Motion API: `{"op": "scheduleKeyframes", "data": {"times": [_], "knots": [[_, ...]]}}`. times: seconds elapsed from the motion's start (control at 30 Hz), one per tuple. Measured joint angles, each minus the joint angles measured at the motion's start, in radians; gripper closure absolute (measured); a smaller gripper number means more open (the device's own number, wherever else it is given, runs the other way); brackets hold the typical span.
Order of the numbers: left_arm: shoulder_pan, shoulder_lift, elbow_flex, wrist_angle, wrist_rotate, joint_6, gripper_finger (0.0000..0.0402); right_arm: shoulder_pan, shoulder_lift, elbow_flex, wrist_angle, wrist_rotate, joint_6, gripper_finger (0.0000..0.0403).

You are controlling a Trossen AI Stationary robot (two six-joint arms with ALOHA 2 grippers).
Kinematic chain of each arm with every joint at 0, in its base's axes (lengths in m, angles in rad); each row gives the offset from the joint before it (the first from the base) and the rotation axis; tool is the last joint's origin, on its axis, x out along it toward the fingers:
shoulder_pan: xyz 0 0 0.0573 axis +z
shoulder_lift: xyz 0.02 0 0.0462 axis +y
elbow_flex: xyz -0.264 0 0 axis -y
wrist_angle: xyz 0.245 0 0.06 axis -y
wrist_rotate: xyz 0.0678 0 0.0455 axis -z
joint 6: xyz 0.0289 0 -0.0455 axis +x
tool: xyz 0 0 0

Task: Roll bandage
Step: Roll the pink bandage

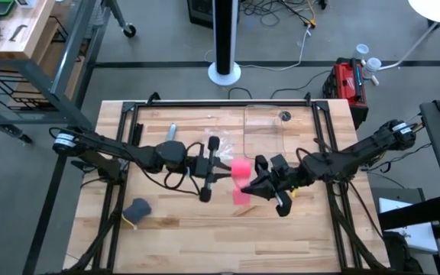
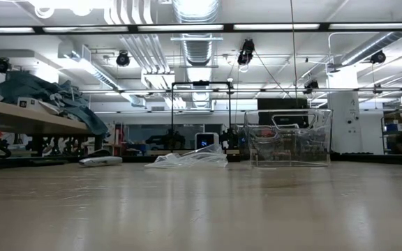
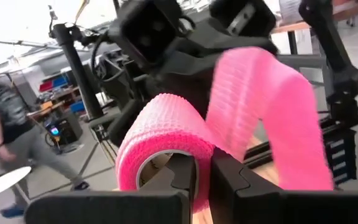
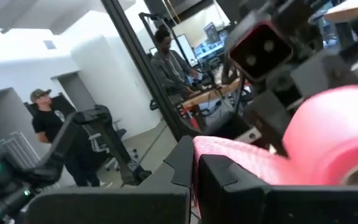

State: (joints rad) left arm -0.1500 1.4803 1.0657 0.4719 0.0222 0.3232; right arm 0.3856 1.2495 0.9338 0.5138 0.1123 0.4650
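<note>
The bandage is a bright pink roll with a loose strip running off it, held in the air over the table's middle. My left gripper comes level from the table's left and is shut on the roll. My right gripper comes from the right and is shut on the strip. In the left wrist view the strip arches up from the roll and runs down toward the right arm. Neither gripper nor the bandage shows in the low view. My left gripper pinches the roll's wall at its open end, one finger inside the hollow core and the other outside. The fingers come level from the table's left. The roll is lifted clear of the table. My right gripper pinches the loose strip between its two shut fingers, a short way from the roll. The fingers come about level from the table's right, across the strip. The strip arches slack up from the roll; its free end hangs past the fingers.
A clear container stands at the table's far middle, with a clear plastic bag to its left. A dark grey-blue lump lies near the left front. People stand in the room beyond.
</note>
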Motion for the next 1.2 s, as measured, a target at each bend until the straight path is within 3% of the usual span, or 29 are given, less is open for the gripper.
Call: {"op": "scheduleKeyframes", "data": {"times": [0.2,0.5,0.8,0.93,1.2], "knots": [[-0.005,0.000,0.000,-0.055,-0.004,0.030,0.0390,-0.005,-0.002,0.029,-0.081,0.119,-0.011,0.0403],[-0.006,-0.001,-0.002,-0.065,0.009,0.020,0.0390,-0.039,-0.014,0.041,-0.113,0.142,-0.019,0.0396],[-0.007,0.000,-0.004,-0.079,0.019,0.007,0.0390,-0.046,-0.058,0.043,-0.112,0.153,0.023,0.0295],[-0.007,0.000,-0.004,-0.083,0.018,0.004,0.0390,-0.057,-0.072,0.043,-0.148,0.208,0.037,0.0253],[-0.005,-0.001,-0.004,-0.112,0.010,0.001,0.0390,-0.138,-0.102,0.043,-0.209,0.214,0.049,0.0216]]}}
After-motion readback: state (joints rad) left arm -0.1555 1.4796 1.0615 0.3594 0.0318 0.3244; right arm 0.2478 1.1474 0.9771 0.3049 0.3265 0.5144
